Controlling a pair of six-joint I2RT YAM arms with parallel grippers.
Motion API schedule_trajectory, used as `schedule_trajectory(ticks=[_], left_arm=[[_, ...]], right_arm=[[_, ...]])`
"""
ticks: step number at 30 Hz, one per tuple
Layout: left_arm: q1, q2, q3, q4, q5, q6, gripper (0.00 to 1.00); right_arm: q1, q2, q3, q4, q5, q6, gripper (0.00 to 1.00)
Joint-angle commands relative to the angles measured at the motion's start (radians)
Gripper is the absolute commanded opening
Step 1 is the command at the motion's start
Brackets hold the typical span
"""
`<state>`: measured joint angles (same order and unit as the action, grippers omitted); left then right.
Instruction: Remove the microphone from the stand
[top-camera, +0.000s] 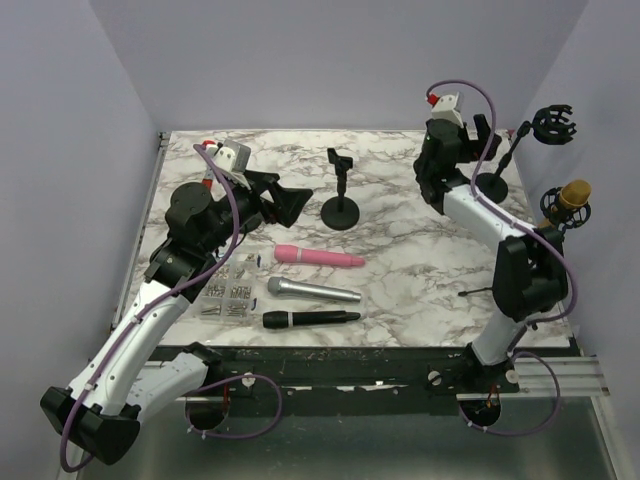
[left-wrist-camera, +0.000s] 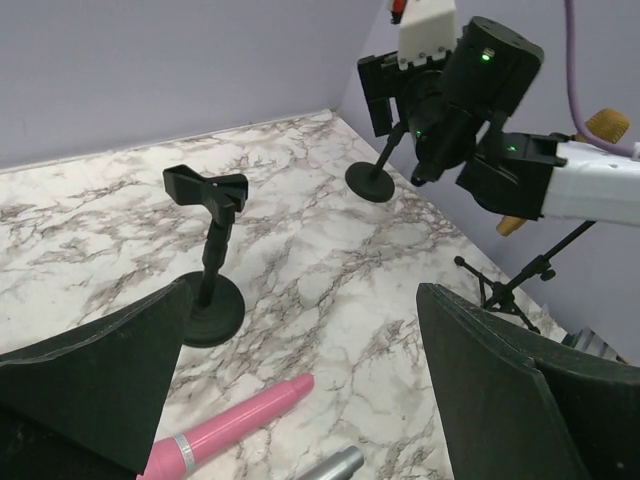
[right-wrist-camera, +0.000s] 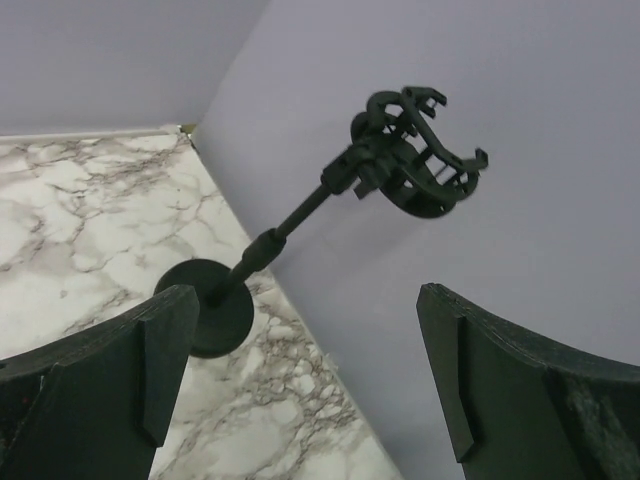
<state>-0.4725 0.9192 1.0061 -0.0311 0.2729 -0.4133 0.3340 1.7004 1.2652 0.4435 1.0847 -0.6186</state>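
Gold microphone (top-camera: 575, 193) is sitting untouched on its tripod stand (left-wrist-camera: 510, 285) while left gripper (left-wrist-camera: 300, 390) and right gripper (right-wrist-camera: 300, 390) are hovering open-jawed, holding nothing.

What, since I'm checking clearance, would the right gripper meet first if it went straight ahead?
Probably the black round-based stand with the empty shock-mount cradle, whose rod lies between the fingers of the open right gripper. Depth is unclear; the lilac wall is behind.
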Motion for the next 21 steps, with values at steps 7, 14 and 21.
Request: schedule_trajectory(ticks=[7,14,21], left_arm=[[-0.001,0.000,0.020,0.017,0.019,0.001,0.99],[-0.017,0.051,0.028,0.017,0.046,-0.016,0.99],[-0.051,0.099,0.038,0.000,0.058,-0.013,0.99]], right_arm=[[-0.111,0.260,0.283,-0.092,0.025,-0.217,1.00],[-0.142,0.309,0.327,-0.008,0.047,-0.337,1.00],[-0.190,0.354,0.422,-0.174,0.020,-0.220,1.00]])
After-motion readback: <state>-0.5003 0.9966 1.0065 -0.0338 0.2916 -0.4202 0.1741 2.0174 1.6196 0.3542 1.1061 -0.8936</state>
